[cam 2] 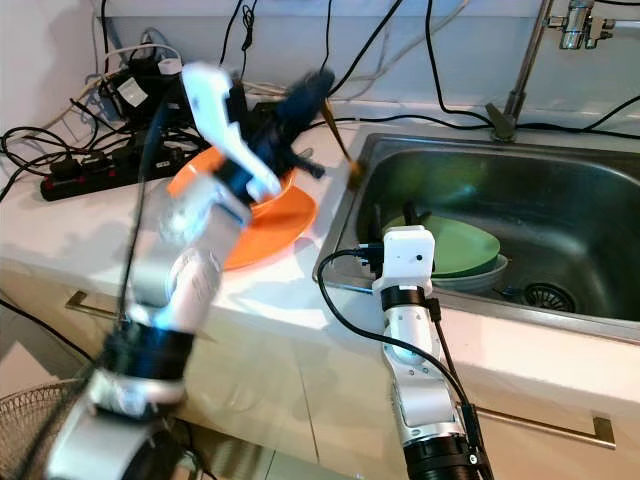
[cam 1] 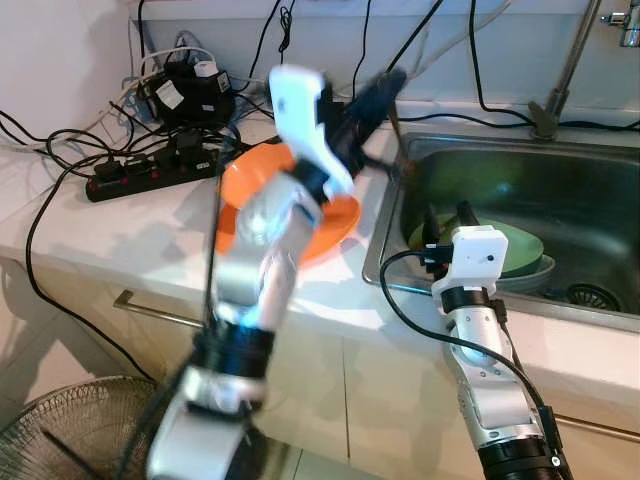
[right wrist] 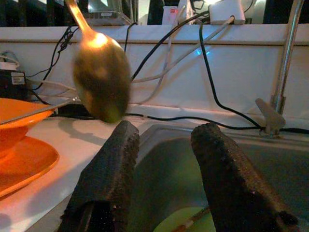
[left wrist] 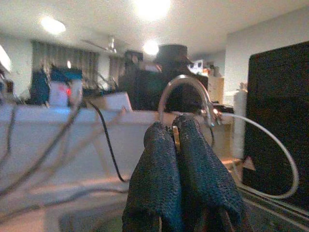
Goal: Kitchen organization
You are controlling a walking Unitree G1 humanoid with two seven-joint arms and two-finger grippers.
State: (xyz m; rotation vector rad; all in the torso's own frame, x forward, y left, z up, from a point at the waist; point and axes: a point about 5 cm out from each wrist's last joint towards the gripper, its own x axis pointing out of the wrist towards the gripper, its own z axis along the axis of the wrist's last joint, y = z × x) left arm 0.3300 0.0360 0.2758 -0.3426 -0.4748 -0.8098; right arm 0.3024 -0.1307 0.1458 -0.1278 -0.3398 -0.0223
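Carrying a spoon over the sink's left edge, left gripper pinched shut on its thin handle; bowl end hangs just ahead of and above the right gripper. Left arm blurred, so in motion.

Judgement on the step: spoon looks bound for the sink. Best done by keeping the handle squeezed until the bowl end is well inside the basin, then lowering past the rim and clear of the right gripper's fingers before letting go. A high drop risks clatter onto the green plates.

Left gripper: fingers pressed together, handle a sliver between them, nothing else touched. Orange plates sit on the tabletop below and behind it.

Right gripper: fingers spread wide, empty, poised at the sink's front edge with the green plates just beyond and below. Something thin and stick-like lies under it; cannot tell what.

Cables and power strip well behind left gripper.
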